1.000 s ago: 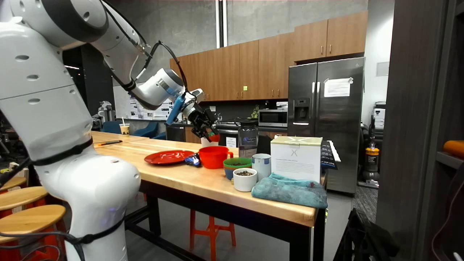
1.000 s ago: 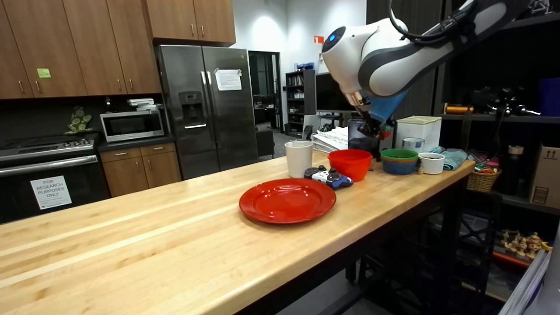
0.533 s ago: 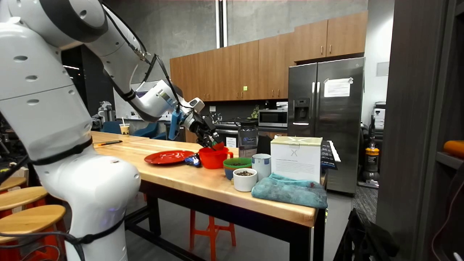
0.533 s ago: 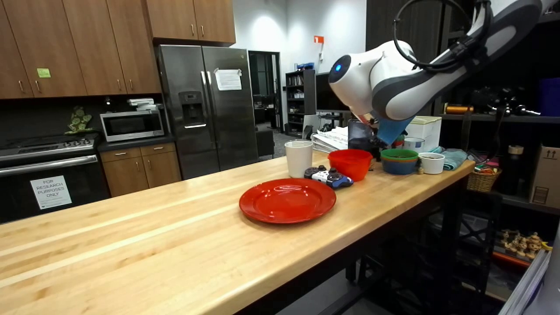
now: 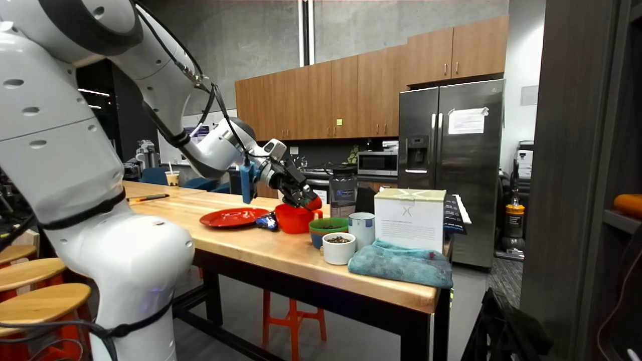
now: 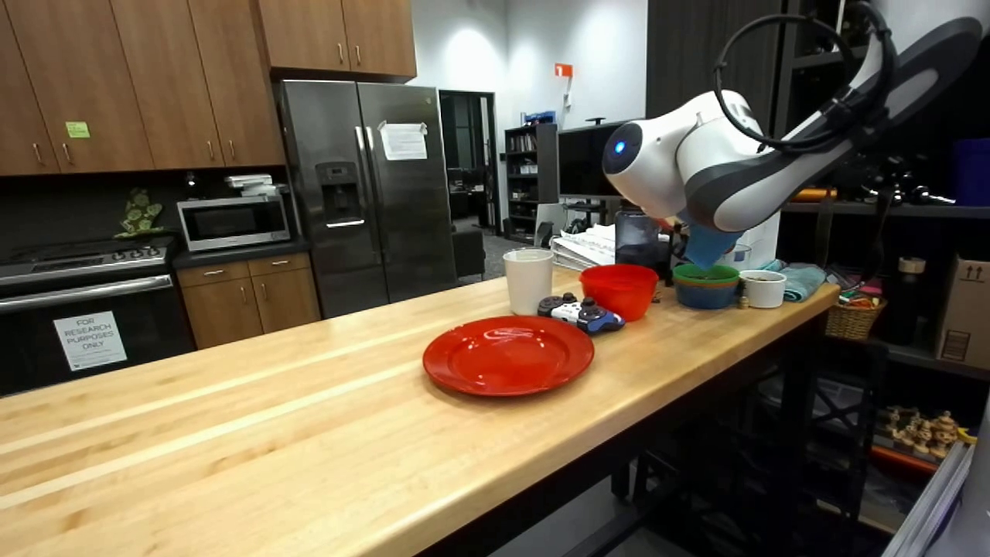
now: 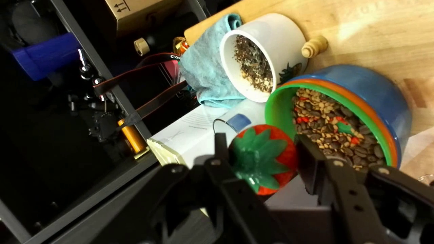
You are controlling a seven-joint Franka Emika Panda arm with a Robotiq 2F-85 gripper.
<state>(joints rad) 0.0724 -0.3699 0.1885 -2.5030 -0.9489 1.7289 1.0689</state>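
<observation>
Under me runs the wooden counter (image 6: 232,433). On it stands a white box (image 5: 409,220), and well apart from it lies a red plate (image 6: 506,356). Nearer the box comes a red cup (image 5: 291,220), then a nested stack of green, orange and blue bowls (image 7: 373,91), beans and grains (image 7: 329,135) inside. Just beside the stack stands a white cup (image 7: 284,40) of dry crumbs (image 7: 252,64). My fingers (image 7: 222,149) hold a toy strawberry (image 7: 261,159) between them, up in the air: in an exterior view it shows just above the red cup's handle, and in the wrist view it overlaps the green bowl's rim. Smallest is a wooden peg (image 7: 315,46) near the white cup.
</observation>
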